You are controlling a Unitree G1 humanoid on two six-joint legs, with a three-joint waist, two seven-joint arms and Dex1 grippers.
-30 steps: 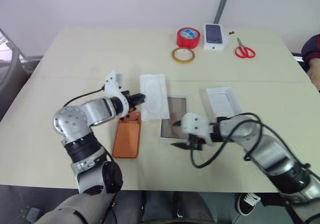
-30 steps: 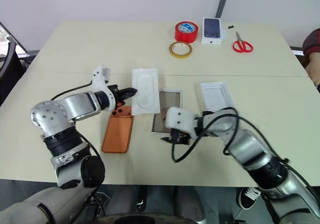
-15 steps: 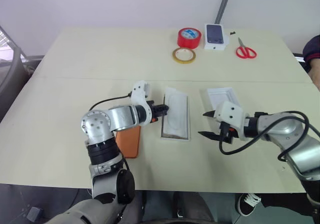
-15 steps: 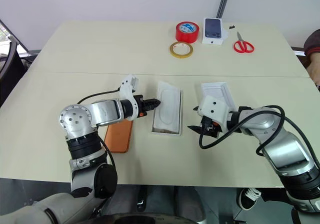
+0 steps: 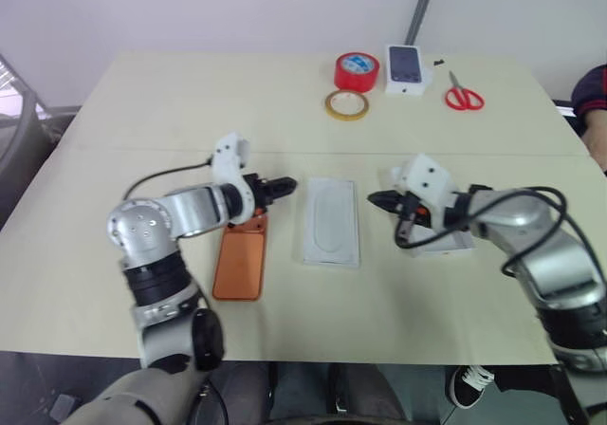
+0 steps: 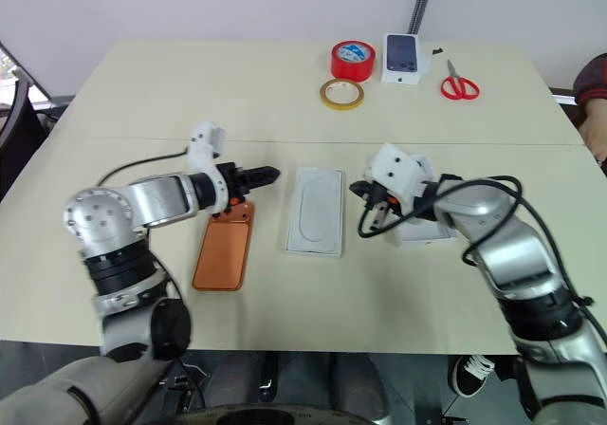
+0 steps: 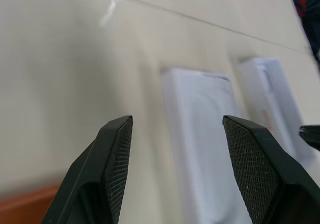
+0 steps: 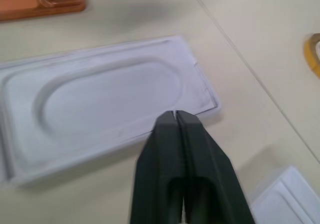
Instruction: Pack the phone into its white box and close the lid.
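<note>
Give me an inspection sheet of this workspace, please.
Surface: beige table, seam across its middle.
Job's things: phone flat at the near left; white box with the insert with an oval recess lying in it; lid right of it, partly hidden.
Clutter: red tape roll, yellow tape ring, smaller white box, red scissors.
Grippers: left gripper jaws open, empty; right gripper jaws shut, empty.
Cables: black cable looping over the right arm.
Surroundings: a person's sleeve at the right.
</note>
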